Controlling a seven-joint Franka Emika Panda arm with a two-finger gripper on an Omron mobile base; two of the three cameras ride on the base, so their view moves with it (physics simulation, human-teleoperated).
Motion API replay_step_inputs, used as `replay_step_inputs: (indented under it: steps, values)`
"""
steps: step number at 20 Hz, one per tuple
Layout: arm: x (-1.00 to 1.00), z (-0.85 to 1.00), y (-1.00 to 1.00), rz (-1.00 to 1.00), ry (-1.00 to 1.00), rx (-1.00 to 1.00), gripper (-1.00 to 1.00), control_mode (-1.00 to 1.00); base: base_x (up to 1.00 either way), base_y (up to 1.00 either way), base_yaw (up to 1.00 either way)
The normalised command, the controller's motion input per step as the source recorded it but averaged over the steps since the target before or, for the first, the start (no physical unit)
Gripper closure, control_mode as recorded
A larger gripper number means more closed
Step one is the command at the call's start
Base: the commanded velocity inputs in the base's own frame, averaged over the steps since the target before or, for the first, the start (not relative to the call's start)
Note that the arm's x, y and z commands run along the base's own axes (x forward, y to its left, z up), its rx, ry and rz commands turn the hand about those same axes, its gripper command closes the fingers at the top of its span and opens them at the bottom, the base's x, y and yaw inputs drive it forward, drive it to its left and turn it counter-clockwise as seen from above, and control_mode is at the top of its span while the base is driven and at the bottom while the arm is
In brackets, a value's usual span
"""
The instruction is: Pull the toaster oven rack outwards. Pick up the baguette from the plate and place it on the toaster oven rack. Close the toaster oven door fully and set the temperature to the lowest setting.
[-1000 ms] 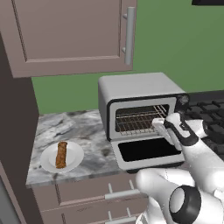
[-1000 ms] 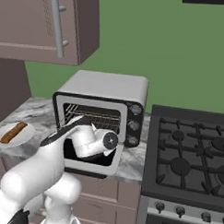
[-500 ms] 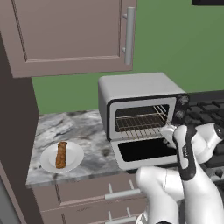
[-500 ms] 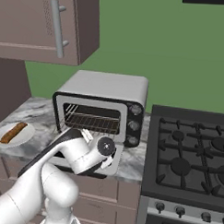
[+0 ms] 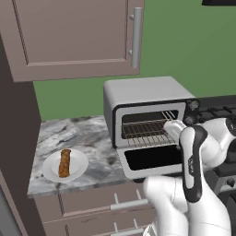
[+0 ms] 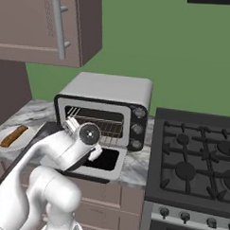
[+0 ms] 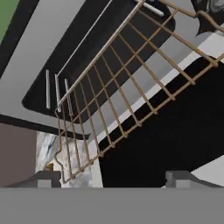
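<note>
rack out, gripper let go

gripper fingers spread wide apart, holding nothing, hovering at the toaster oven rack front edge. rack sticks out of the toaster oven over the dropped toaster oven door. baguette lies on the plate at 9 o'clock of the oven. left: pick, place, shut door, set knob.

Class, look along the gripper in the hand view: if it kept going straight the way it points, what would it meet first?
Most likely the toaster oven rack: its wire bars lie directly ahead of the open gripper, above the toaster oven door. Depth is hard to judge.
</note>
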Motion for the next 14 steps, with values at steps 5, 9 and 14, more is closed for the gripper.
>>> replay_step_inputs:
  steps: [5, 9, 14]
  values:
    - [-0.07, 0.99, 0.8, 0.09, 0.1, -0.15, -1.0, -1.0, 0.0, 0.0, 0.0]
    - [0.0, 0.58, 0.89, 0.16, 0.26, -0.23, -1.0, -1.0, 0.0, 0.0, 0.0]
    - [0.09, 0.35, 0.91, 0.19, 0.34, -0.17, -1.0, -1.0, 0.0, 0.0, 0.0]
